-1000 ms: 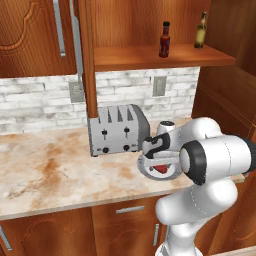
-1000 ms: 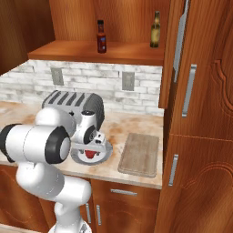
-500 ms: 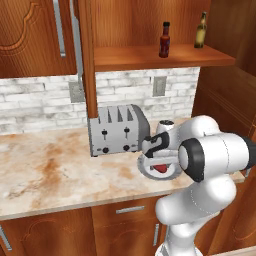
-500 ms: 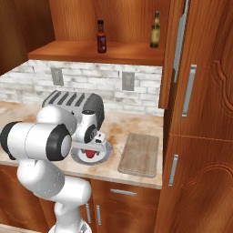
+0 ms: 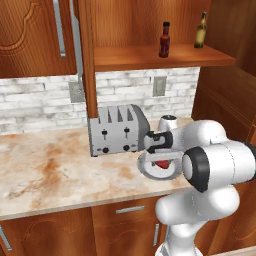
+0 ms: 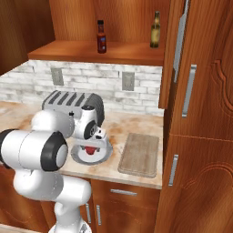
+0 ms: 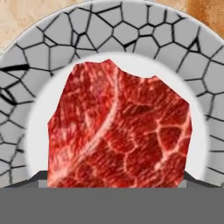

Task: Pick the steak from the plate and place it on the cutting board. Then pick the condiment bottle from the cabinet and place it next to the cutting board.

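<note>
Lifting up with the white arm (image 5: 220, 165) over the plate (image 5: 145, 171), close above the tabletop (image 5: 50, 170), just in front of the toaster (image 5: 115, 130). Pointing the jaws down around the steak (image 7: 118, 131). Keeping the jaws closed on the meat: hiding behind the wrist in both base views, and in the hand view showing only as two dark corners at the lower edges of the steak.

Looking from the hand very close at the steak, held in the jaws just above the white centre of the plate (image 7: 131, 30), with the lighter streak running across the red, and the cracked grey rim curving around it. From the right base view, seeing only a small red part of the steak (image 6: 91, 150) under the wrist, lifted just above the plate (image 6: 107, 152).

Finding the cutting board (image 6: 139, 154) just beside the plate, toward the tall cabinet doors, lying flat and bare near the tabletop edge.

Noting the condiment bottle (image 5: 164, 40) standing upright on the open shelf of the cabinet (image 5: 150, 56), above the toaster, well apart from the taller green bottle (image 5: 201, 31) on the same shelf.
</note>
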Available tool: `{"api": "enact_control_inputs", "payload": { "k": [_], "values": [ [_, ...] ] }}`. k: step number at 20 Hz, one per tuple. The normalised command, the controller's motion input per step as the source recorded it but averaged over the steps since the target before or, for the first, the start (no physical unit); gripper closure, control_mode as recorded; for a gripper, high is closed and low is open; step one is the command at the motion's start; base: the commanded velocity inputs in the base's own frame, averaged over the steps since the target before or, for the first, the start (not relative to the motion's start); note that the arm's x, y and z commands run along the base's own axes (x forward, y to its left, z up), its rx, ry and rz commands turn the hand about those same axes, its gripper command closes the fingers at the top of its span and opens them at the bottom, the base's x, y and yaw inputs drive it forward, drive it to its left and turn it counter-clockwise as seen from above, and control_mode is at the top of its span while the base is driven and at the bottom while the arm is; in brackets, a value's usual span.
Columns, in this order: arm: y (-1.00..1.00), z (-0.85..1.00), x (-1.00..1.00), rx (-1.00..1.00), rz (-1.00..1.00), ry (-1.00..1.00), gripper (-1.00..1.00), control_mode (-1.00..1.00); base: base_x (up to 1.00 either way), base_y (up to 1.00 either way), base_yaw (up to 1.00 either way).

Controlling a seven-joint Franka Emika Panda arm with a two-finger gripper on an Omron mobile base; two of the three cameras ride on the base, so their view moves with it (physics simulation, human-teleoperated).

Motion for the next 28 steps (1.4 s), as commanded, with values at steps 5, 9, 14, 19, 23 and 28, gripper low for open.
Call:
{"api": "enact_control_inputs", "payload": {
  "k": [5, 9, 14, 19, 23, 28],
  "values": [
    [-0.19, 0.23, -0.16, 0.00, 0.00, -0.01, 1.00, -1.00, 0.00, 0.00, 0.00],
    [-0.23, 0.18, -0.12, -0.01, 0.00, 0.00, 1.00, -1.00, 0.00, 0.00, 0.00],
    [-0.36, 0.18, -0.05, -0.02, 0.00, 0.00, 1.00, -1.00, 0.00, 0.00, 0.00],
    [-0.41, 0.16, 0.00, -0.01, 0.00, 0.00, 1.00, -1.00, 0.00, 0.00, 0.00],
    [-0.49, 0.09, 0.00, -0.01, -0.01, 0.00, 1.00, -1.00, 0.00, 0.00, 0.00],
    [-0.50, 0.05, 0.00, -0.01, -0.02, 0.00, 1.00, -1.00, 0.00, 0.00, 0.00]
  ]
}}
